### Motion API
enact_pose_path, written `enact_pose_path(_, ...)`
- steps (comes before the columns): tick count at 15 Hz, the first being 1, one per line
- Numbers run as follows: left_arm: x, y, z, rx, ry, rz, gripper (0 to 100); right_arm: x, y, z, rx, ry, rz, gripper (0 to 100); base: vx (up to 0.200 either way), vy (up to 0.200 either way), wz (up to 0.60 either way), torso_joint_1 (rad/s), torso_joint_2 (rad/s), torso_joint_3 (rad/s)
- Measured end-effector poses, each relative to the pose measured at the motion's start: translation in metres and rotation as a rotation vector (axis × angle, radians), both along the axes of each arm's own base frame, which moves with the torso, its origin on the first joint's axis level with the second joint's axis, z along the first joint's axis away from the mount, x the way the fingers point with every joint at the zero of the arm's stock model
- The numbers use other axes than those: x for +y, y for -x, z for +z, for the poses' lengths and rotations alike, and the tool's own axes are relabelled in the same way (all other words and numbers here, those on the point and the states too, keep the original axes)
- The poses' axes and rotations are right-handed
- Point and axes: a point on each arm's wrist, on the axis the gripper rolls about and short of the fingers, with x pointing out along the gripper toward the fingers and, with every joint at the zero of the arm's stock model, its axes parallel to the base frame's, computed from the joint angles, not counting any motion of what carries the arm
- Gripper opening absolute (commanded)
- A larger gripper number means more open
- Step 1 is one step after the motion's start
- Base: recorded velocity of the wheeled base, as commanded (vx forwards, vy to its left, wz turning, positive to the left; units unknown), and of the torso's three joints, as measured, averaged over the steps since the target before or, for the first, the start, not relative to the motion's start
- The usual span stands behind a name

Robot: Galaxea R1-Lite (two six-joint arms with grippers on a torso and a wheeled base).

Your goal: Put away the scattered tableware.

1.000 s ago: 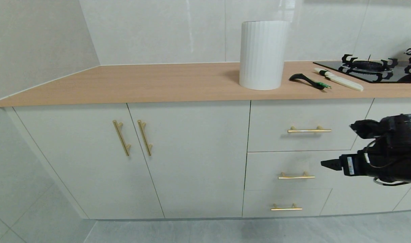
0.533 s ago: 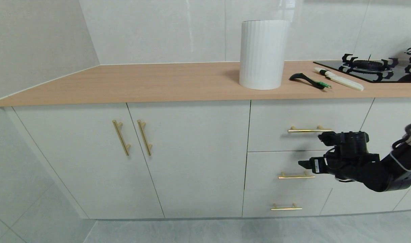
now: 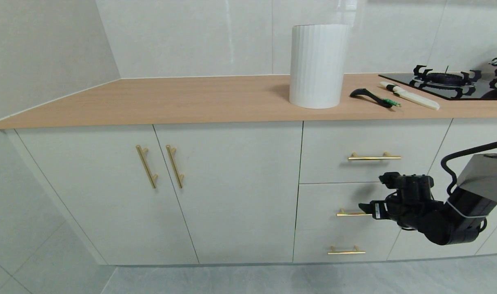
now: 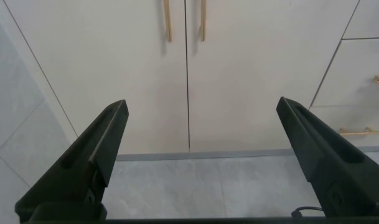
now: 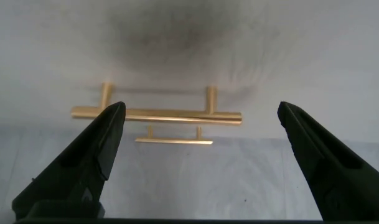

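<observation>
Black right gripper [image 3: 369,209] hangs low before the drawers, jaws spread wide, level with the brass handle [image 5: 177,116] of the middle drawer [image 3: 346,196]. Seen from its wrist, the bar lies across the gap between the fingers [image 5: 93,158], near but not yet grasped. Off to the side the left gripper [image 4: 200,107] is open too and empty, facing the foot of the cupboard doors [image 4: 189,68].

To my eye the step is opening that drawer so the tableware has somewhere to go. The jaws look to open along the bar rather than across it, so I would turn the wrist first, or hook the bar from behind. Then go straight in until the bar sits deep between the fingers, midway between its two posts so the pull does not twist. After that, a level pull straight outward. Any sideways drag could slip off so thin a bar.

Up on the wooden counter [image 3: 171,100] the things to stow lie loose: a black utensil [image 3: 369,97] and a cream knife [image 3: 411,98], just beside each other, between the white canister [image 3: 316,67] and the hob [image 3: 444,83].
</observation>
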Motion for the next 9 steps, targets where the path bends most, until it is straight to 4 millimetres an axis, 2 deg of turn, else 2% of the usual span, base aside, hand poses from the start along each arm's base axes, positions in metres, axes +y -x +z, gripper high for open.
enact_pose_path(9,0.0,0.0,0.0,0.0,0.0,0.0,100,0.003,-0.017,-0.027,-0.022,0.005,-0.005,100,0.0,0.0,0.0,0.0,0.0,0.0)
